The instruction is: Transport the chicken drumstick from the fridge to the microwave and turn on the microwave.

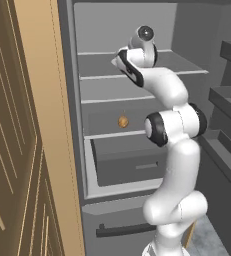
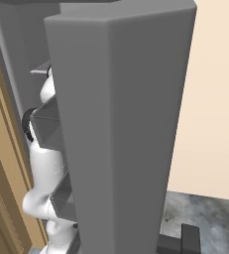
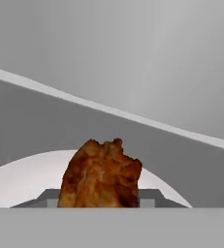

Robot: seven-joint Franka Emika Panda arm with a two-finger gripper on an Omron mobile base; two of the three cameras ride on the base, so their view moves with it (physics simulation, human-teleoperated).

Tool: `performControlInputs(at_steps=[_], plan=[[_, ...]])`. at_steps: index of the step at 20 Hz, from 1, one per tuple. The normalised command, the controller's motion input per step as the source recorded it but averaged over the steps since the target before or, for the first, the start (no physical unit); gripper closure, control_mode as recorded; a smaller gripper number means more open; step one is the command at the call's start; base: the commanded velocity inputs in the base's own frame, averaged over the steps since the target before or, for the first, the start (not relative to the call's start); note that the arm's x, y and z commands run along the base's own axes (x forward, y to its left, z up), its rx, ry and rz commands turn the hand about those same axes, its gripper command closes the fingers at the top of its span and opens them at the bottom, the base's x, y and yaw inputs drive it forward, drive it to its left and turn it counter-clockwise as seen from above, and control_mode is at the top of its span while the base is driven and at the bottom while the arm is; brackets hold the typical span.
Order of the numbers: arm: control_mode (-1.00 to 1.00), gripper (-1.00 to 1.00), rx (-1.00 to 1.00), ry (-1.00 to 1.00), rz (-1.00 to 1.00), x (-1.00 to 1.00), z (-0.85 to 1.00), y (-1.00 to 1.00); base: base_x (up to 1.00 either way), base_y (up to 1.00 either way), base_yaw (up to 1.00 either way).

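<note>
**Drumstick in the jaws, arm deep in the fridge**

You're looking at the arm reaching into the open fridge (image 1: 137, 107), hand up by an upper shelf. In the hand view the chicken drumstick (image 3: 102, 174) is sitting between the jaws of the gripper (image 3: 102, 202), above a white plate (image 3: 21, 179). Jaws are standing part closed on the meat, apparently holding it for the carry to the microwave. Its long axis is running approx. away from the hand, ragged end pointing toward the fridge's back wall.

Fridge (image 2: 121, 124) door edge stood tall across frame centre; white arm (image 2: 44, 163) showed at lower left behind it; beige wall (image 2: 215, 99) at right.
</note>
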Motion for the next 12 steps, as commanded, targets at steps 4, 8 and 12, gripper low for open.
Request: performControlInputs(at_steps=[4,8,12], plan=[[-1.00,1.00,0.00,-0.07,-0.07,-0.43,0.00,-0.10,0.00,0.00,0.00],[-1.00,1.00,0.00,-0.01,-0.05,-0.56,0.08,-0.09,0.00,0.00,0.00],[-1.00,1.00,0.02,0.00,-0.04,-0.57,0.41,-0.03,0.00,0.00,0.00]])
